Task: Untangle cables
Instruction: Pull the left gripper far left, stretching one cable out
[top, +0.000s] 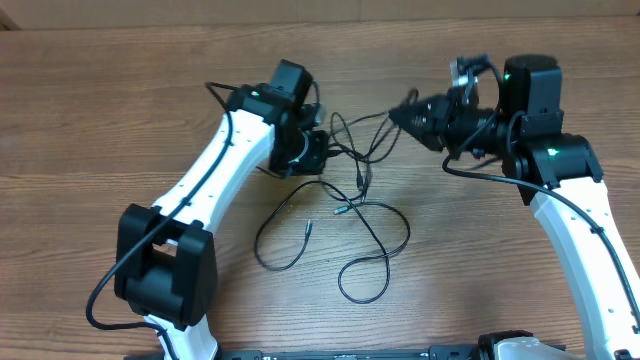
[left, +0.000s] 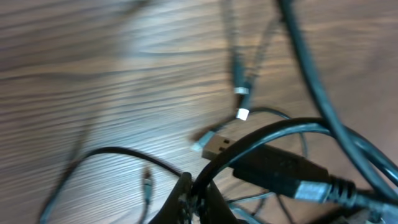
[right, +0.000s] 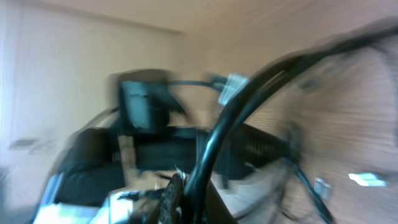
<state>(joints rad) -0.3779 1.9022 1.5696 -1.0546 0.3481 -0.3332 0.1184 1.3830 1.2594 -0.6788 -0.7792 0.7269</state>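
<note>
Black spaghetti, basically: the thin black cables (top: 360, 180) with little silver plug tips lie in loose, overlapping loops in the middle of the brown wood-grain table (top: 90, 120). The left gripper (top: 318, 150) sits at the tangle's upper-left edge, jaws pressed together on a strand. Its wrist view is blurry but shows the pinch. The right gripper (top: 408, 113) points in from the upper right, also clamped on a strand that runs from its tip to the heap.

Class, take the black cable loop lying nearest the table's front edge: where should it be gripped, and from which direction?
Grip the loop at its bare front curve, coming straight down from above: it lies flat on the table, clear of crossings there.
</note>
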